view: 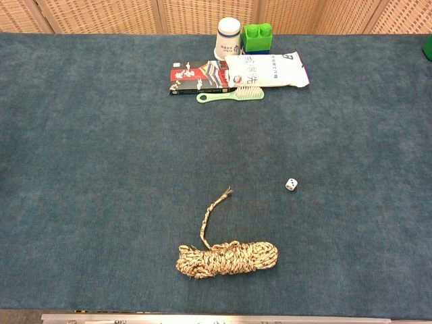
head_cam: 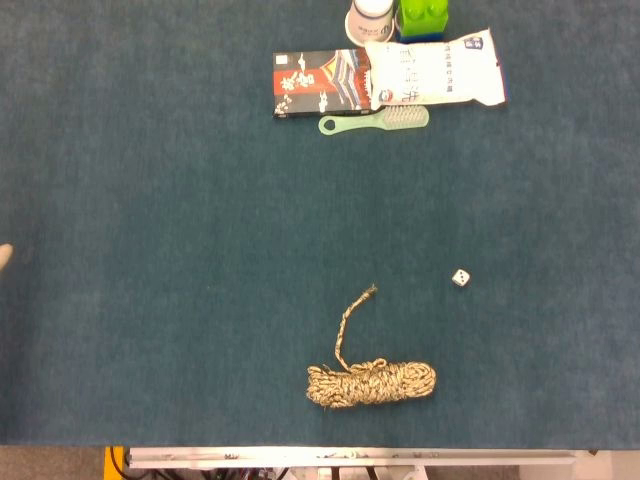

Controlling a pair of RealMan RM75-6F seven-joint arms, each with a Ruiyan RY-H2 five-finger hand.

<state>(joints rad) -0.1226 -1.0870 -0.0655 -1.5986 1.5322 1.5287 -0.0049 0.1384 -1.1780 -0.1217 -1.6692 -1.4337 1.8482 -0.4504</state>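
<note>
A pale fingertip of my left hand (head_cam: 5, 255) pokes in at the left edge of the head view; too little shows to tell how the hand is set, and the chest view has none of it. My right hand is out of both views. A coiled tan rope (head_cam: 370, 382) (view: 227, 258) lies near the table's front edge, with one loose end reaching up. A small white die (head_cam: 460, 278) (view: 291, 183) sits to its upper right on the blue cloth.
At the back stand a white cup (view: 228, 37) and a green block (view: 256, 38). In front of them lie a white packet (view: 267, 69), a dark printed box (view: 198, 76) and a pale green brush (view: 231, 95). A green object (view: 428, 47) shows at the right edge.
</note>
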